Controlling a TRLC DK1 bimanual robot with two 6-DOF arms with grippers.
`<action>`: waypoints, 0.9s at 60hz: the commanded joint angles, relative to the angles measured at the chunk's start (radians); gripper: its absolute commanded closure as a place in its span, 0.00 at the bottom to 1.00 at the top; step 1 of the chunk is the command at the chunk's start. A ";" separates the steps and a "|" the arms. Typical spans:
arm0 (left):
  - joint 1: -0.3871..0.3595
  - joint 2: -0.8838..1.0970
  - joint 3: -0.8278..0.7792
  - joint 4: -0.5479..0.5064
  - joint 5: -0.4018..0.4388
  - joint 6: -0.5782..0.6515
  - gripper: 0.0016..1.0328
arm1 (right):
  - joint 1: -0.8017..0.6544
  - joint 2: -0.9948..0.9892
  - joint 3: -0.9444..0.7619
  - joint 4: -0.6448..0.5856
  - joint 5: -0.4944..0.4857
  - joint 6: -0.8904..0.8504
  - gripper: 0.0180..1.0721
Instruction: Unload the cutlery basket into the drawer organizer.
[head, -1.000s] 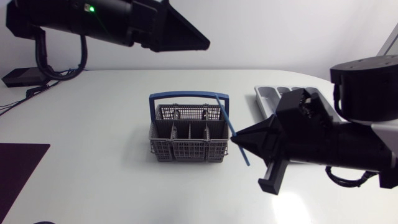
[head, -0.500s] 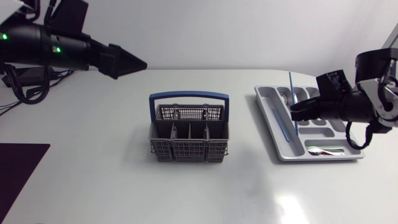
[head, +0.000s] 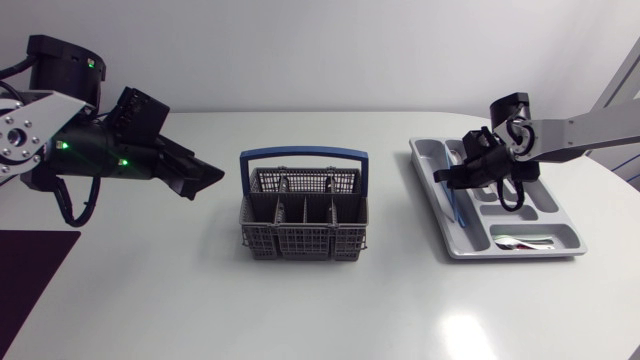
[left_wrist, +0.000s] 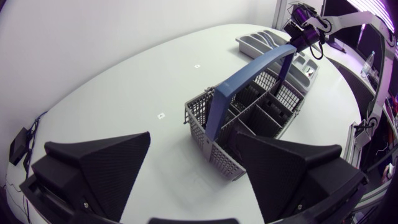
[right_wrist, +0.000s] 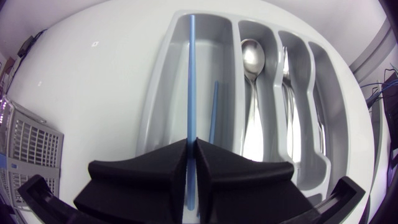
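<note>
Over the grey plastic organizer tray (right_wrist: 155, 106), your right gripper (right_wrist: 191, 144) pinches a thin blue stick (right_wrist: 191, 74); left gripper (left_wrist: 193, 138) fingers spread.

Bright, even light from overhead fills every view. In the head view the white worktop (head: 300, 310) shows a soft glare patch near its front edge. The basket (head: 304, 215) casts only a faint shadow. Both wrist views bow the worktop's rim, and a spoon (right_wrist: 252, 57) glints.

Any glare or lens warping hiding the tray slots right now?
Head view: one glare patch on the table, well clear of the tray, hides nothing. Right wrist view: the fisheye bows the tray walls and the spoon shines, but the blue stick shows plainly against its slot.
</note>
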 joint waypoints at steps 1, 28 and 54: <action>0.014 0.034 -0.037 0.008 -0.004 0.036 0.07 | 0.011 0.058 0.038 -0.024 0.008 0.034 0.94; 0.006 0.120 -0.118 0.072 -0.059 0.082 0.07 | 0.058 -0.138 -0.075 -0.029 0.091 0.034 0.22; -0.086 0.207 -0.134 0.103 -0.105 0.092 0.07 | 0.425 -0.342 -0.215 -0.062 0.126 0.096 0.18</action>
